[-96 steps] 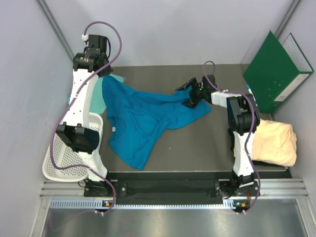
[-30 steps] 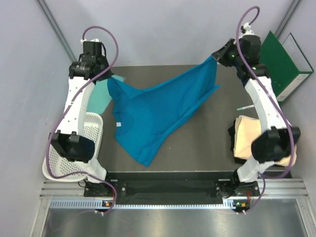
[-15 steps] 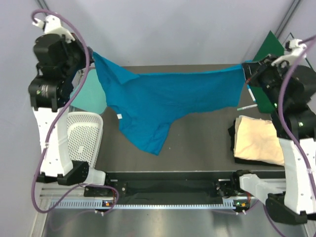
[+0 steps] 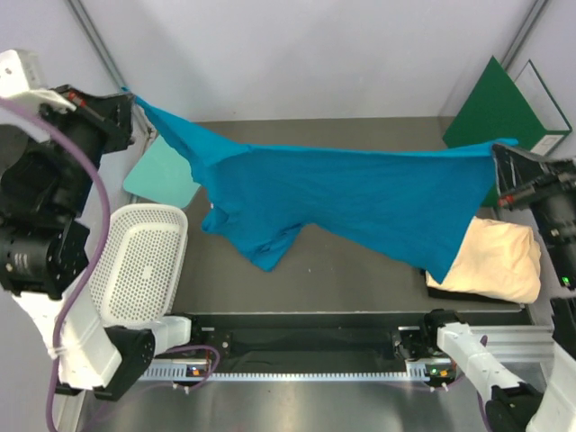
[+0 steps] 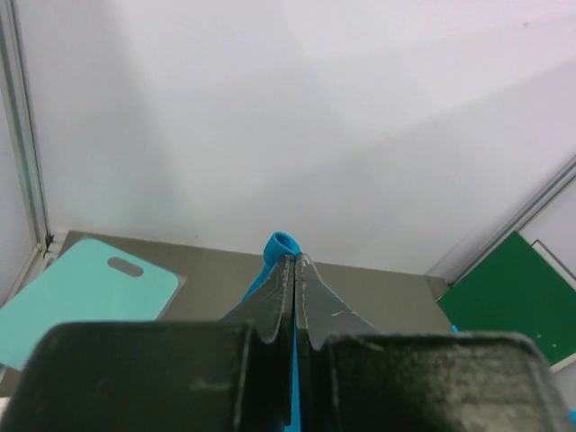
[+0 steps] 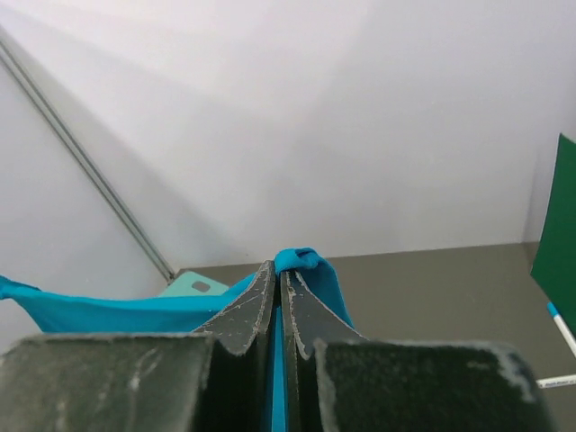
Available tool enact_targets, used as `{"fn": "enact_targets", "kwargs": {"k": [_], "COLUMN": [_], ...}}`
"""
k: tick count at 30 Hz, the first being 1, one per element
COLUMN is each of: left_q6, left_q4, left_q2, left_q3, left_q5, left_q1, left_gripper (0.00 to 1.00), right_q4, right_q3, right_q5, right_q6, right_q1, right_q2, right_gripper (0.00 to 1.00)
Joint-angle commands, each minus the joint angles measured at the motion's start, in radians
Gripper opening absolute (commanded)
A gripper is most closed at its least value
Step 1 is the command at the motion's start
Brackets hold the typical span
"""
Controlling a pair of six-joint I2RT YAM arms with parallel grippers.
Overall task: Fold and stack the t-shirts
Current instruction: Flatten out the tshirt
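Jaws: your left gripper [image 5: 294,266] and right gripper [image 6: 278,273] each pinch a corner of the blue t-shirt [image 4: 360,193].
Spread: it hangs stretched above the table [image 4: 346,270], middle sagging; pull wider and a corner may slip.
Stack: cream t-shirt [image 4: 499,256] folded at table's right end; the blue hem could drag it.

The blue t-shirt [image 4: 360,193] is soft matt cloth, the basket [image 4: 144,265] perforated plastic, the tabletop [image 4: 360,279] smooth matt.

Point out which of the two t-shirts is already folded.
The cream-yellow t-shirt, lying as a folded bundle on the right. The blue t-shirt is unfolded, held stretched in the air between the left gripper and the right gripper.
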Motion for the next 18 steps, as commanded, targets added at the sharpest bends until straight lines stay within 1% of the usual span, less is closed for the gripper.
{"fn": "enact_targets", "kwargs": {"k": [1, 6, 9, 11, 14, 17, 18], "left_q6": [0.013, 0.039, 0.054, 0.059, 0.067, 0.077, 0.082], "left_q4": [0.103, 0.120, 0.137, 0.143, 0.163, 0.172, 0.171], "left_q2": [-0.065, -0.080, -0.054, -0.028, 0.046, 0.156, 0.220], "left_q3": [0.009, -0.003, 0.001, -0.005, -0.035, -0.052, -0.052], "left_q5": [0.005, -0.021, -0.042, -0.042, -0.027, 0.006, 0.007], "left_q1": [0.005, 0.005, 0.005, 0.005, 0.005, 0.005, 0.005], "left_gripper": [0.00, 0.00, 0.00, 0.00, 0.00, 0.00, 0.00], "right_q4": [0.017, 0.075, 0.109, 0.139, 0.185, 0.253, 0.271], "right_q3": [0.020, -0.046, -0.110, -0.167, -0.244, -0.350, -0.376], "right_q5": [0.031, 0.043, 0.043, 0.072, 0.091, 0.131, 0.144], "right_q6": [0.003, 0.025, 0.020, 0.019, 0.016, -0.001, -0.004], "right_q1": [0.007, 0.007, 0.007, 0.007, 0.007, 0.007, 0.005], "right_q2": [-0.064, -0.120, -0.125, -0.120, -0.094, -0.045, -0.028], "right_gripper": [0.00, 0.00, 0.00, 0.00, 0.00, 0.00, 0.00]}}
